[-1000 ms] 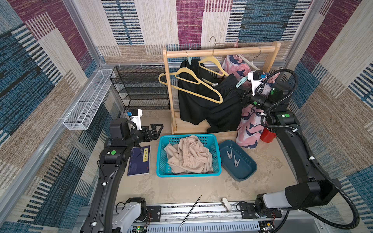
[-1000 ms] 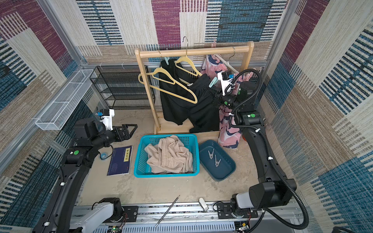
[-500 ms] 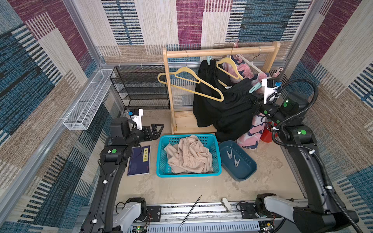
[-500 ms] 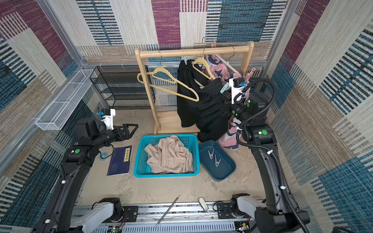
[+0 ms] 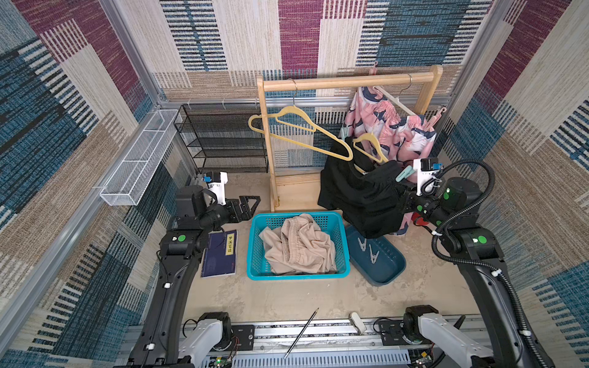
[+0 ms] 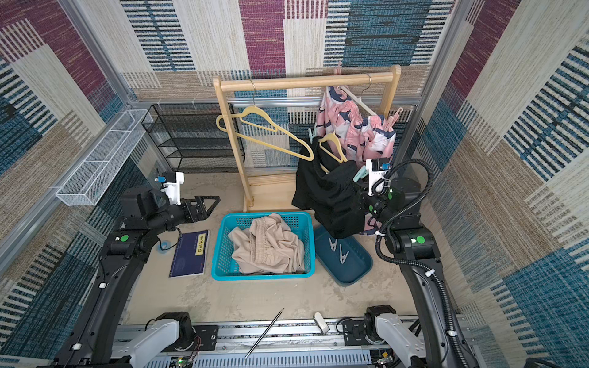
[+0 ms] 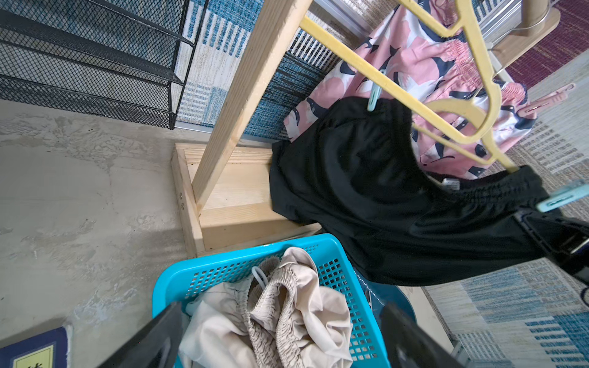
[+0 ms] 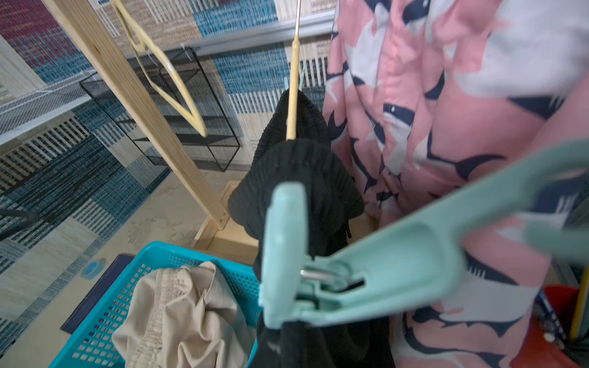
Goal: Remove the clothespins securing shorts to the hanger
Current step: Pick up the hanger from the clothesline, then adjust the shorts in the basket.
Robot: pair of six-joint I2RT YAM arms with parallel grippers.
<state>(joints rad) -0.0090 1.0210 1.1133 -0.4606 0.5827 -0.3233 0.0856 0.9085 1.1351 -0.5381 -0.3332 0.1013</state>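
Jaws of the right gripper (image 5: 404,197) are clamped on black shorts (image 5: 360,197) still pinned by mint clothespins (image 5: 404,174) behind the basket (image 5: 252,248), where beige shorts (image 5: 299,248) are already laid; the left gripper (image 5: 253,207) is held spread wide, empty.

The rack (image 5: 350,82) stands at the back, with the shelf unit (image 5: 223,140) to its left. 1 hanger (image 5: 296,110) hangs at the rack's left end; at the right end the back shorts hang, the front shorts (image 5: 360,197) held off the rack before them. Before the rack sits the basket (image 5: 296,276) with loose shorts (image 5: 296,248) in it, the book (image 5: 220,255) to its left, the tray (image 5: 387,270) just right, 2 clothespins (image 5: 373,255) in it. A stick (image 5: 301,333) lies at the front.
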